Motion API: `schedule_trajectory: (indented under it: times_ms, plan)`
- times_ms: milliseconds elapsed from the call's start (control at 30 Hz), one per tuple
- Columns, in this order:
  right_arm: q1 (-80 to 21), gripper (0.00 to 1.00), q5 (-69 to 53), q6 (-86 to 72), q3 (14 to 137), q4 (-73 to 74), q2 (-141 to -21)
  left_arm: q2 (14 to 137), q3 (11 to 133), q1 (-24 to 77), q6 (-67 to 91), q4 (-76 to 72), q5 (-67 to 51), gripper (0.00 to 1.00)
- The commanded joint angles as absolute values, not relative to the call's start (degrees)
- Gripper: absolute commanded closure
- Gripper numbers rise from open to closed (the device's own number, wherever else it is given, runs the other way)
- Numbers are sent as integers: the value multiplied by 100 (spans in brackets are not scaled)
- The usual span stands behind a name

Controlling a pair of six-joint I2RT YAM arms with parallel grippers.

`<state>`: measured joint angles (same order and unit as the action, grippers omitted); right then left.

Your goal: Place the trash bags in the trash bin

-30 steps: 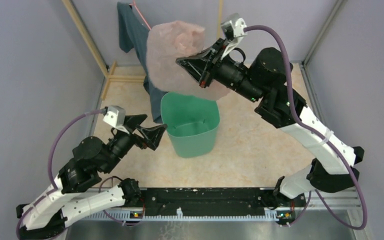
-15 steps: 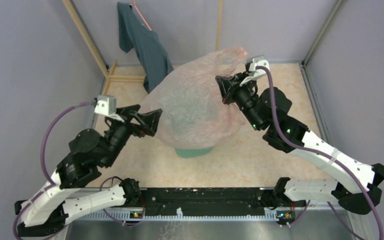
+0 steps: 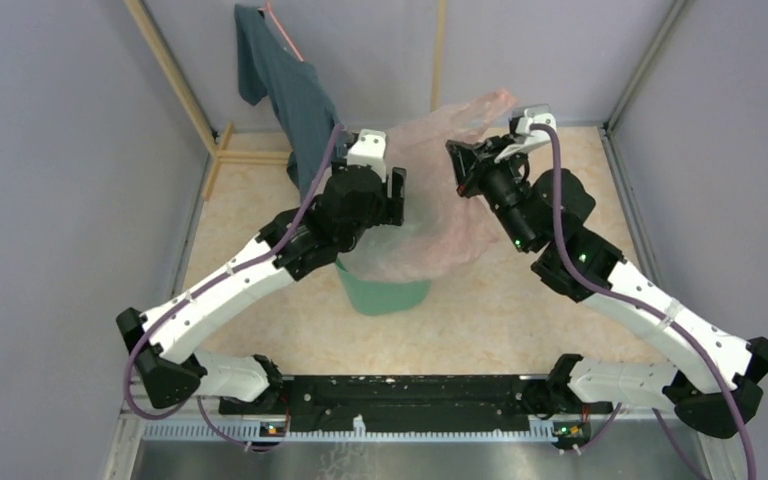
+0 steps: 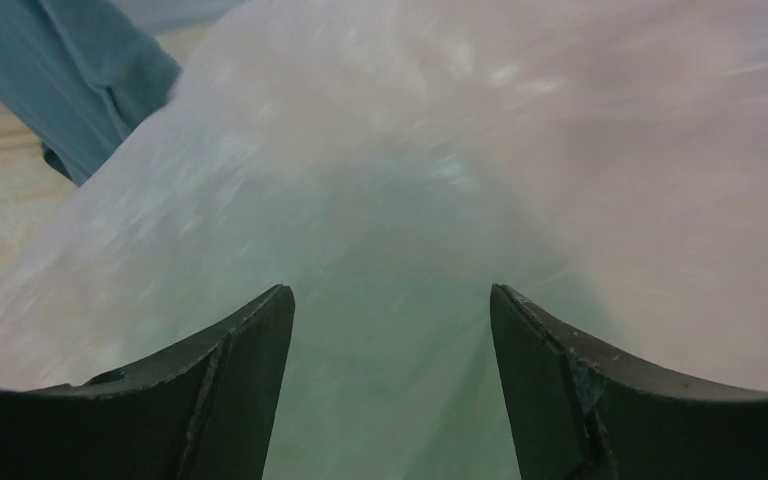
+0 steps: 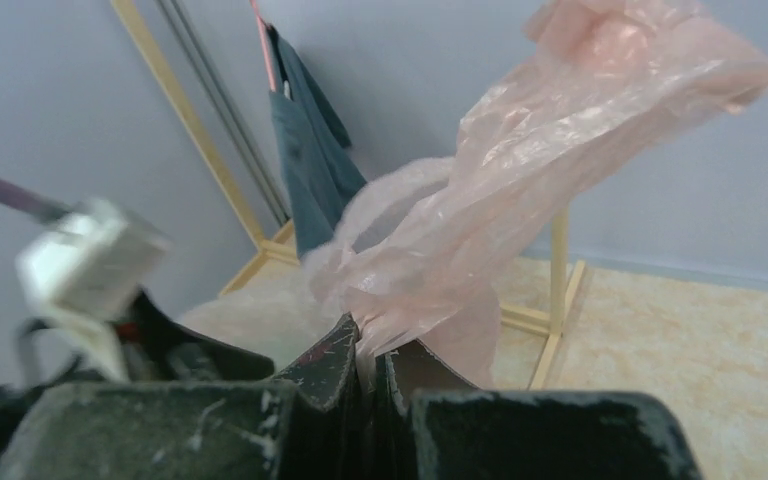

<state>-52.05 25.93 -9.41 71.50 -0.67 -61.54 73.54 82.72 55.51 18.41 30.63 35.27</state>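
The pale pink trash bag (image 3: 430, 200) is draped over the top of the mint-green trash bin (image 3: 385, 292), hiding the bin's rim. My right gripper (image 3: 460, 160) is shut on a bunched end of the bag (image 5: 520, 190) and holds it up at the bin's far right; the film comes out between its jaws (image 5: 372, 355). My left gripper (image 3: 397, 195) is open and sits over the bin's left side, right against the bag. In the left wrist view the bag (image 4: 460, 150) fills the picture, with green showing through between the open fingers (image 4: 390, 310).
A dark teal garment (image 3: 295, 95) hangs on a wooden rack (image 3: 175, 75) at the back left, just behind my left arm. A second wooden post (image 3: 438, 55) stands at the back. Grey walls close in on both sides of the floor.
My left arm has swung down, back and right from the bin's left side onto the bag over the bin. My right gripper has brought the bag down from high at the back.
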Motion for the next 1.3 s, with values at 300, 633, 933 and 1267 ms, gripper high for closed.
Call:
schedule_trajectory:
  times_ms: [300,633,933,1267]
  plan:
    - [-5135,100,1415,-1054,7948,-277,-6508,6876,7467,4255,2456,2686,630,10]
    - [-5135,100,-44,-205,9144,1468,-7761,5099,6991,4261,1819,3491,1540,1]
    - [-5140,100,-663,-371,9408,1953,-8659,4452,6501,4256,1713,3667,3143,1]
    - [-5134,100,-27,-1311,9611,2199,-10004,4539,6284,4254,1978,3668,3016,1]
